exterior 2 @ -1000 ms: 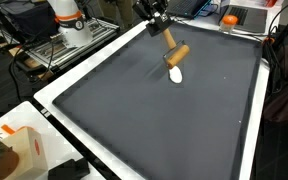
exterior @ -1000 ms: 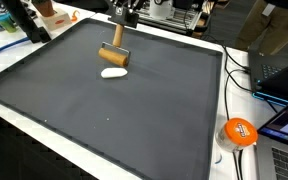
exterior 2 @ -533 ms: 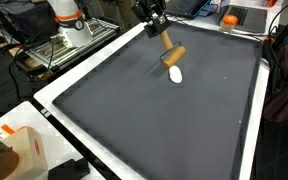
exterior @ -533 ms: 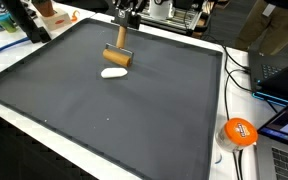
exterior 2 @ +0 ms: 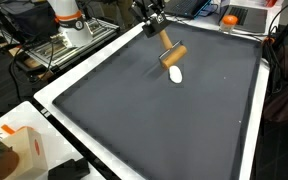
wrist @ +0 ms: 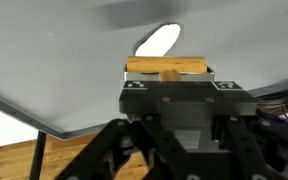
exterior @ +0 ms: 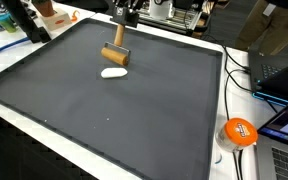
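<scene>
**While gripped, a wooden roller (exterior: pixel 116 52) is held over the dark mat (exterior: pixel 104 115)**

In an exterior view, the pincer (exterior: pixel 123 24) is closed narrowly on the thin handle; the cylindrical head hangs near a smooth white oval (exterior: pixel 113 72). In an exterior view, the roller (exterior 2: pixel 171 50) is tilted. In the wrist view, the roller (wrist: pixel 166 67) lies crosswise before the oval (wrist: pixel 158 40).

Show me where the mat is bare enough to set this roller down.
Most of the black mat is bare: everything from the white oval piece to the mat's near edge, and across toward the orange-lidded jar. Only the far edge is crowded, where the tool holds the wooden roller close by that piece.
</scene>
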You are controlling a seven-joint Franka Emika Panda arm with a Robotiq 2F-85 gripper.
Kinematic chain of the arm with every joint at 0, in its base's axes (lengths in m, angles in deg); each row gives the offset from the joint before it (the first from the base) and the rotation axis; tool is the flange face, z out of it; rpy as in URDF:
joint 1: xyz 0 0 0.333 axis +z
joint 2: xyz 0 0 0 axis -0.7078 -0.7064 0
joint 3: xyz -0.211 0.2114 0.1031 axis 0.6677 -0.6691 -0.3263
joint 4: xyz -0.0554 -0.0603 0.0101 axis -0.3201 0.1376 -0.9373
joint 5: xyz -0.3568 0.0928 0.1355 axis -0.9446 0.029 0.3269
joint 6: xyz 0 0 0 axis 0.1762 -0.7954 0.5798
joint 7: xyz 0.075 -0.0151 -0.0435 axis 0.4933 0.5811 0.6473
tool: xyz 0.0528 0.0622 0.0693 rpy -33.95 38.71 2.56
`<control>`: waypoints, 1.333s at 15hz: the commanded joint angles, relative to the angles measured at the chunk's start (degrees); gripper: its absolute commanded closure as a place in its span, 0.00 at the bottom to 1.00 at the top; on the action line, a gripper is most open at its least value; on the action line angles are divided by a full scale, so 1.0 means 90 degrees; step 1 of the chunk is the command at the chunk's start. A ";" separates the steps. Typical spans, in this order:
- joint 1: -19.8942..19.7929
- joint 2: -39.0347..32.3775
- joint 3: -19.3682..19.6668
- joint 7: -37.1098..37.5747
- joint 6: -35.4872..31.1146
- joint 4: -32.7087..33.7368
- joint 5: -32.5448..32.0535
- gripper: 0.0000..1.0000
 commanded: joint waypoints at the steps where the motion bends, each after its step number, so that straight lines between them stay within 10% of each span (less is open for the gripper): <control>1: 0.0444 -0.0053 0.0085 -0.0444 -0.0385 0.0000 0.0948 0.78; 10: 0.1138 -0.0055 0.0219 -0.0921 -0.0609 -0.0001 0.2121 0.78; 11: 0.1169 -0.0056 0.0222 -0.0940 -0.0608 -0.0003 0.2151 0.53; 14: 0.1153 -0.0093 0.0220 -0.0939 -0.0607 -0.0003 0.2147 0.53; 15: 0.0993 -0.0145 0.0075 -0.0957 -0.0583 0.0054 0.2108 0.78; 20: -0.0581 0.0505 -0.1212 -0.0507 0.1141 0.0020 0.0723 0.78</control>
